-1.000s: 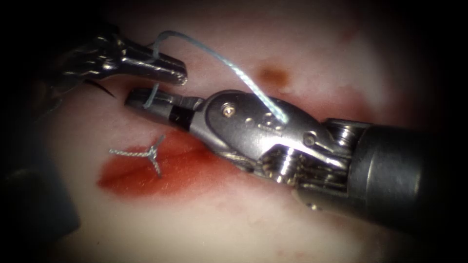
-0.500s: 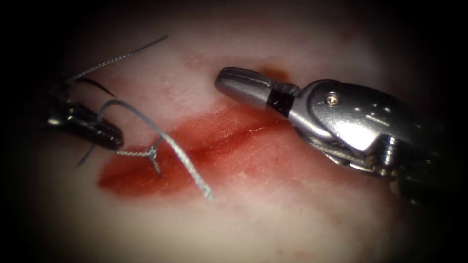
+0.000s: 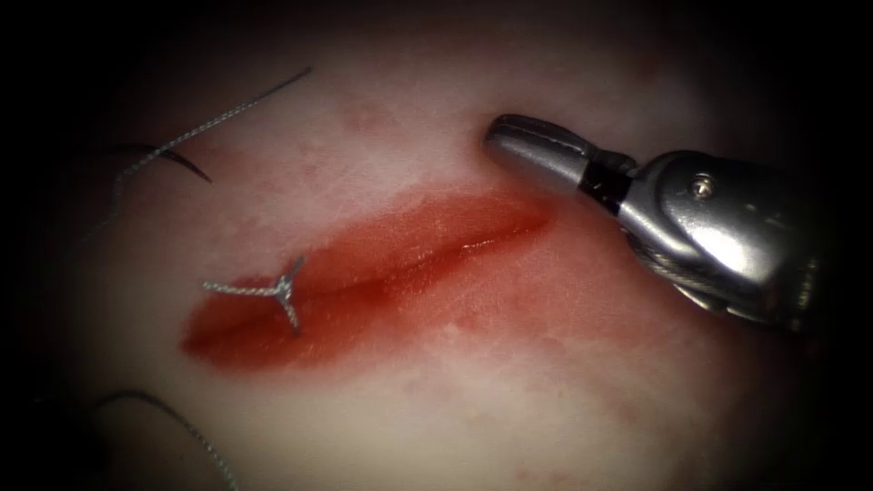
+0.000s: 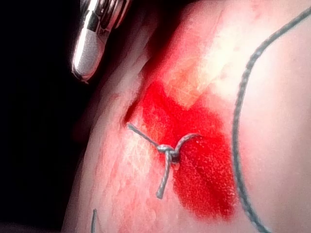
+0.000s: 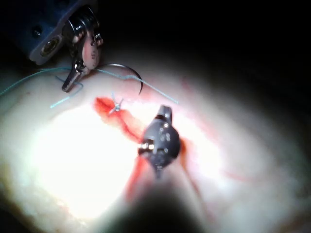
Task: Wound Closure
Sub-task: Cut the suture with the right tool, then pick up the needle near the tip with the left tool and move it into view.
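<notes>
- Nearest the endoscope lies pale tissue [image 3: 509,382], with a loose strand of thread [image 3: 186,432] curving across it, left of the cut.
- Next comes the cut [image 3: 455,247] — a long slit running from lower left up to the right, ringed with red fluid [image 3: 382,309].
- Near the cut's left end sits a tied knot [image 3: 285,289] with short cut ends sticking out to the sides. My left wrist view shows the same knot [image 4: 167,153] at the edge of the fluid, with a long strand passing just beside it.
- At the cut's far right end is my right tool [image 3: 500,135]. Its jaws are pressed together and pinch nothing — no needle, no thread, no tissue. The tip is just above the tissue, close to the end of the cut. In my right wrist view that tool [image 5: 165,112] points up the picture, with the knot off to its left.
- Farther off, left of the cut, the dark curved needle [image 3: 186,165] shows its sharp tip over the tissue. I see no part of it in the tissue. More thread runs across it.
- Farthest is my left tool [image 5: 68,86], left of the cut, near the needle [image 5: 137,80], with thread passing right by it. I cannot tell whether it grips anything.
</notes>
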Robot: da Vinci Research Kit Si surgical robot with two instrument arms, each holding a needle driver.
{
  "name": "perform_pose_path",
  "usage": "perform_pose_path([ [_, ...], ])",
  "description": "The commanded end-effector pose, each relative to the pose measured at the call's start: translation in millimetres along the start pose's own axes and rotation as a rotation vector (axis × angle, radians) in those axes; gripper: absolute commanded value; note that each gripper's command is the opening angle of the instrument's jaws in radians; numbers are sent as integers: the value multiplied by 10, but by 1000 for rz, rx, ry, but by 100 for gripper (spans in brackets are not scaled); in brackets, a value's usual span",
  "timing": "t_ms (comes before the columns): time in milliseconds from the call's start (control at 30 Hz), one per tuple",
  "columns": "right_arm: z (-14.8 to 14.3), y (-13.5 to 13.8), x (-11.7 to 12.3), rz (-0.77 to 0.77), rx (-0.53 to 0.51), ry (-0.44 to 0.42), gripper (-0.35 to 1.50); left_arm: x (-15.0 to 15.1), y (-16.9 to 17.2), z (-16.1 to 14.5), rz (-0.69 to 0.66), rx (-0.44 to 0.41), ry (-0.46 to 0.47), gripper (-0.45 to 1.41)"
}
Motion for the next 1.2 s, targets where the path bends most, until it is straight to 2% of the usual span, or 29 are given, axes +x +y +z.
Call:
perform_pose_path([
  [33,15,-7,7,0,4,6,-35,-7,-6,-9,-30,-11,-21,56],
  [67,17,-10,6,-1,0,6,-35,-6,-9,-10,-35,-13,-26,71],
  [233,22,-16,6,0,-4,6,-35,-6,-22,-19,-50,-6,-6,121],
  [400,25,-20,5,5,-3,6,-35,-4,-26,-27,-48,-13,-16,134],
  [500,25,-21,4,11,2,6,-35,-7,-34,-38,39,-85,-43,136],
  [600,27,-23,4,10,3,6,-35,-16,-47,-55,165,-115,-114,136],
  [733,29,-26,2,9,8,7,-35,-26,-62,-80,197,-94,-204,131],
  [867,31,-28,1,14,12,7,-35,-42,-79,-115,228,-122,-359,129],
  [967,32,-30,1,13,10,8,-35,-47,-89,-134,228,-137,-434,126],
  [1100,33,-31,0,18,9,8,-35,-49,-96,-143,208,-117,-472,119],
  [1167,33,-31,0,18,12,8,-35,-53,-99,-148,249,-113,-489,116],
  [1200,33,-31,0,18,12,8,-33,-56,-101,-152,283,-128,-524,108],
])
